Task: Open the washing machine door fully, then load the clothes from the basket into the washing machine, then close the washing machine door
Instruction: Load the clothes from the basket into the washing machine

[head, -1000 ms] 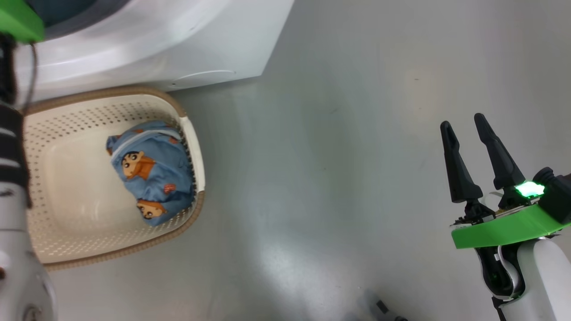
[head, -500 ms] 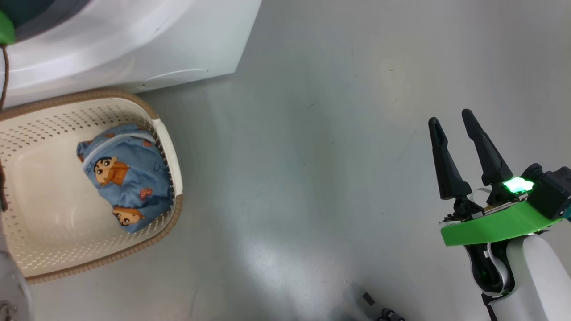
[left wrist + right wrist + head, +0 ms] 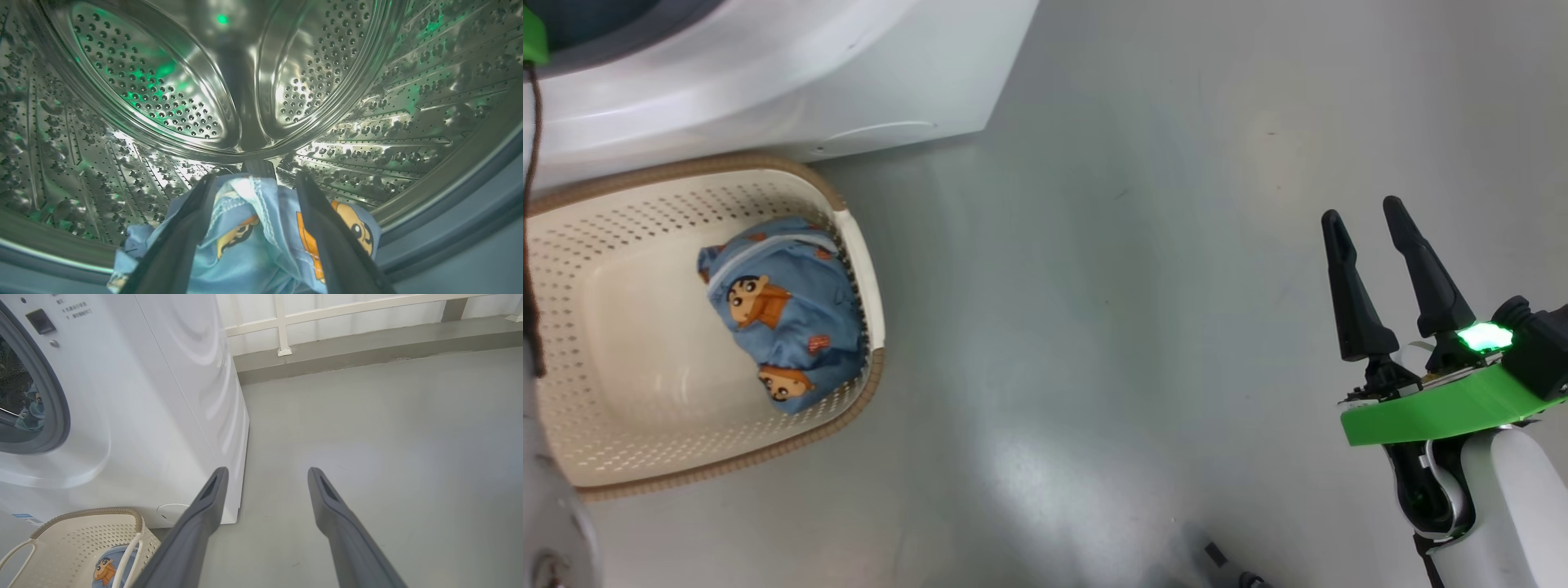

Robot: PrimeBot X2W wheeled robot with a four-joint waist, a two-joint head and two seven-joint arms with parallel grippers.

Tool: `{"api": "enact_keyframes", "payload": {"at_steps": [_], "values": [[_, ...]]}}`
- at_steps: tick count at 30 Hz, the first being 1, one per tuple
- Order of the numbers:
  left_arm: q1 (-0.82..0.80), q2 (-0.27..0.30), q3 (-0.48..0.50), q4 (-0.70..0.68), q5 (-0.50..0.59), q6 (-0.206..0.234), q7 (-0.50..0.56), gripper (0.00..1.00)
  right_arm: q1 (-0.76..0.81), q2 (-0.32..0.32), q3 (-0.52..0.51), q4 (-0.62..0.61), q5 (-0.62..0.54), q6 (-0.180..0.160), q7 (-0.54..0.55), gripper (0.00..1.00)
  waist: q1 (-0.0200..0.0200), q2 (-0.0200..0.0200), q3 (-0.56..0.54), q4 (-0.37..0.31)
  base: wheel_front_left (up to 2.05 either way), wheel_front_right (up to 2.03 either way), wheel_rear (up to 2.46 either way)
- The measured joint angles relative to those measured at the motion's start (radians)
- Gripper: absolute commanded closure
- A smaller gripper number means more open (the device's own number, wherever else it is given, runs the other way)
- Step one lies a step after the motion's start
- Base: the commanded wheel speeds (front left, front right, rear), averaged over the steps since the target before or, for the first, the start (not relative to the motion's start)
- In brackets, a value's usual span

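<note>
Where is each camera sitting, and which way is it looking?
Head view: on the head, facing down at the floor, the basket holding a cartoon-print garment, and the washing machine; the open right pincer shows.
Left wrist view: on the left wrist, facing into the steel drum; the left pincer shows, open around another garment.
Right wrist view: on the right wrist, low, facing the machine's front corner across the floor; its own fingers show.
Shared: head and right wrist views both show basket, garment and machine.

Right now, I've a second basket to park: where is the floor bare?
Open floor runs from the basket to the right tool, beside the washing machine. The basket's left half is bare; a garment crowds its right wall.
</note>
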Motion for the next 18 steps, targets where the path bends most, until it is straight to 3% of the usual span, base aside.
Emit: {"api": "enact_keyframes", "payload": {"at_steps": [18], "values": [[0.278, -0.112, 0.005, -0.247, -0.023, -0.027, 0.0, 0.0, 0.009, -0.05, -0.018, -0.009, -0.005, 0.0, 0.0, 0.0, 0.0, 0.0, -0.053, 0.078, 0.0, 0.0, 0.0]]}}
